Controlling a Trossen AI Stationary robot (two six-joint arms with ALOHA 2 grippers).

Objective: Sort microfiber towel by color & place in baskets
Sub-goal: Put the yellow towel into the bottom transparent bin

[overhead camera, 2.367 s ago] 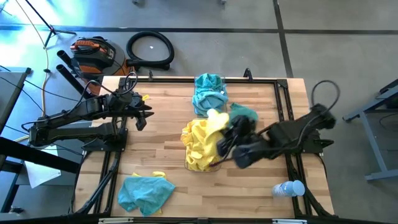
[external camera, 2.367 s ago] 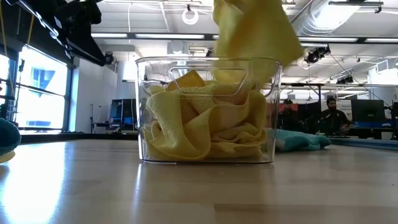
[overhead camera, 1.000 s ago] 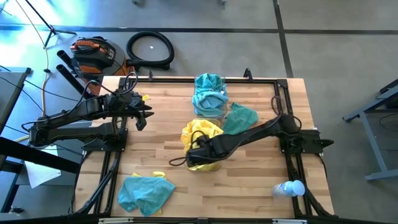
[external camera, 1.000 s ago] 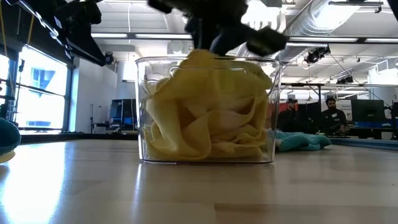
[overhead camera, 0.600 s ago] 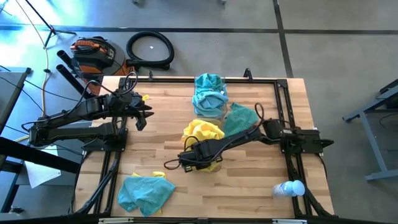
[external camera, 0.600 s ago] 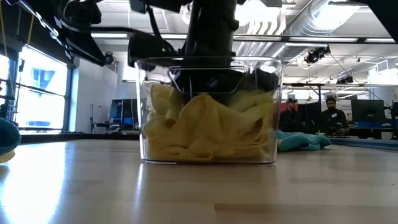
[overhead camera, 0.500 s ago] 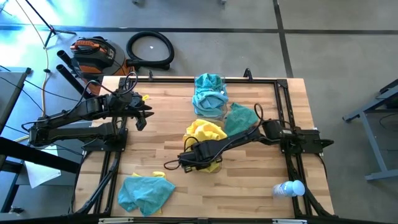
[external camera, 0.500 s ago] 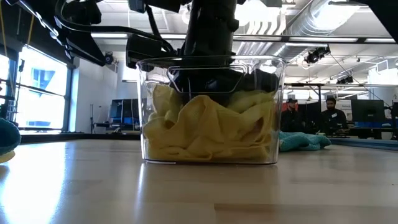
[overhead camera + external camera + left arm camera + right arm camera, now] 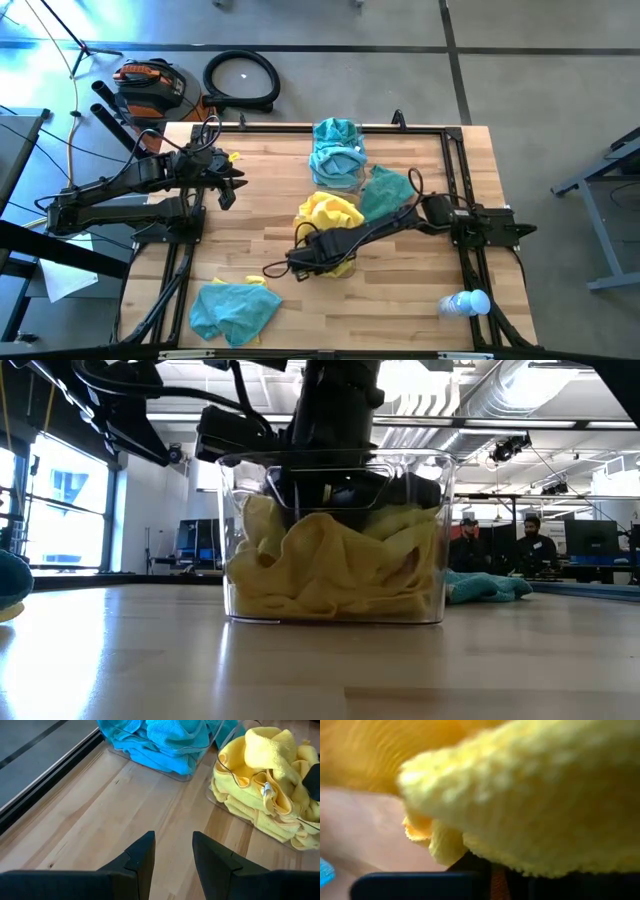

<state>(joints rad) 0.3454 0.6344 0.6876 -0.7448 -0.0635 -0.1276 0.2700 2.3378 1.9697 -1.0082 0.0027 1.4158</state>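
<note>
Nearest the table's front edge, a teal towel (image 9: 233, 310) lies loose. Behind it the right gripper (image 9: 318, 255) is plunged into the clear basket (image 9: 437, 540) of yellow towels (image 9: 330, 565), pressed right down on the heap. Whether its fingers grip anything, I cannot tell: the right wrist view is all fuzzy yellow cloth. The low view shows the dark wrist inside the walls, which the high view hides. Farther back, another teal towel (image 9: 385, 190) lies beside the second basket (image 9: 337, 152), full of teal. The left gripper (image 9: 172, 857) hangs parted, holding nothing, over bare wood.
</note>
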